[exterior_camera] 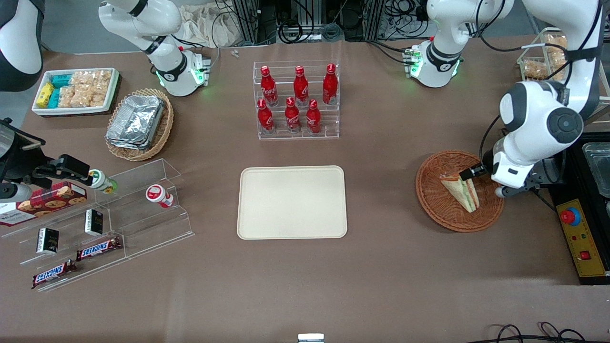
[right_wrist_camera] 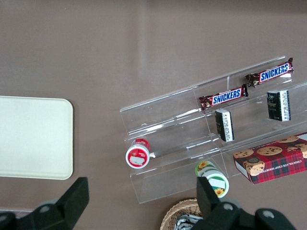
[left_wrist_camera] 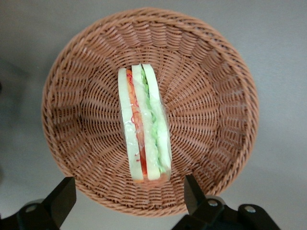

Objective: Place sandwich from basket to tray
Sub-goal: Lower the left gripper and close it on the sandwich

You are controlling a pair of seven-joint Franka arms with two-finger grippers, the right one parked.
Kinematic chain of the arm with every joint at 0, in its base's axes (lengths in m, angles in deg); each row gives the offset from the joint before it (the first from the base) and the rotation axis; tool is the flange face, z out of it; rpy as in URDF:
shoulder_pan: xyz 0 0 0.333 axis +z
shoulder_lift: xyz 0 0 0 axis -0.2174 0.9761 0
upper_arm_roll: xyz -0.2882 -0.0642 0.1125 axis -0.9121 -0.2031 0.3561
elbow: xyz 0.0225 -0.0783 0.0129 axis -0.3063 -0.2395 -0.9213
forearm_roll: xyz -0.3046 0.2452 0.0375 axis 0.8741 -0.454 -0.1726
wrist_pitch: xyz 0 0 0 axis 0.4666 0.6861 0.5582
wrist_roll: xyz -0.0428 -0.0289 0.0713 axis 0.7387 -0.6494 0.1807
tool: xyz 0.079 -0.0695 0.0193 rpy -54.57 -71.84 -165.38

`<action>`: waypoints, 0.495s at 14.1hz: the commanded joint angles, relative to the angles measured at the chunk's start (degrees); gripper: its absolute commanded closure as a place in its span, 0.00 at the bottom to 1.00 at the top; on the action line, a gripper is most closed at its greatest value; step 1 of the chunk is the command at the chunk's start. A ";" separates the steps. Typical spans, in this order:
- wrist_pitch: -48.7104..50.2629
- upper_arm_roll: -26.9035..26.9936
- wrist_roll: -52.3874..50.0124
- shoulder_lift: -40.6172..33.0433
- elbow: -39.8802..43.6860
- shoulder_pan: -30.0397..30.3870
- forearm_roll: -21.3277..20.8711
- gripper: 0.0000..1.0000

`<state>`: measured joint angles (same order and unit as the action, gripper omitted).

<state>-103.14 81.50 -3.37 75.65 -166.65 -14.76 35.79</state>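
1. Lying in the basket [exterior_camera: 443, 209], the sandwich [exterior_camera: 462, 190] rests on the woven floor; in the wrist view the sandwich [left_wrist_camera: 144, 129] shows its cut edge up, pale bread with orange-red and green layers, wrapped in clear film.
2. Basket [left_wrist_camera: 86, 96]: round, reddish-brown wicker, on the worktop [exterior_camera: 381, 267] toward the working arm's end.
3. End effector [exterior_camera: 476, 172]: above the basket, over the part of its rim farther from the front camera. Fingers [left_wrist_camera: 60, 199] spread wide, holding nothing; the sandwich lies between their lines, untouched.
4. Tray [exterior_camera: 291, 202]: cream-beige, rounded corners, at mid-worktop, well apart from the basket.
5. Bottle rack [exterior_camera: 298, 100]: clear, stepped, six red bottles, farther from the front camera than the tray.
6. Tan basket [exterior_camera: 162, 131] with foil containers [exterior_camera: 136, 121], toward the parked arm's end.
7. White bin [exterior_camera: 76, 90] of snack packets, beside the tan basket.
8. Clear stepped shelf [exterior_camera: 143, 200]: Snickers bars [exterior_camera: 97, 248], small dark boxes, a biscuit box [exterior_camera: 45, 200], two small cups.
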 commanded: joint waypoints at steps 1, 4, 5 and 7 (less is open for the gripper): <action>-2.61 0.11 -3.37 2.10 -0.31 -0.52 -0.06 0.00; -4.63 0.11 -3.55 3.51 -0.31 -0.43 0.20 0.00; -5.16 0.11 -4.25 4.30 -0.31 -0.35 0.21 0.00; -8.31 0.11 -7.14 6.23 -0.31 -0.52 0.56 0.00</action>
<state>-108.38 81.50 -7.59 80.25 -166.73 -14.76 35.93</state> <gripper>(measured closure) 0.000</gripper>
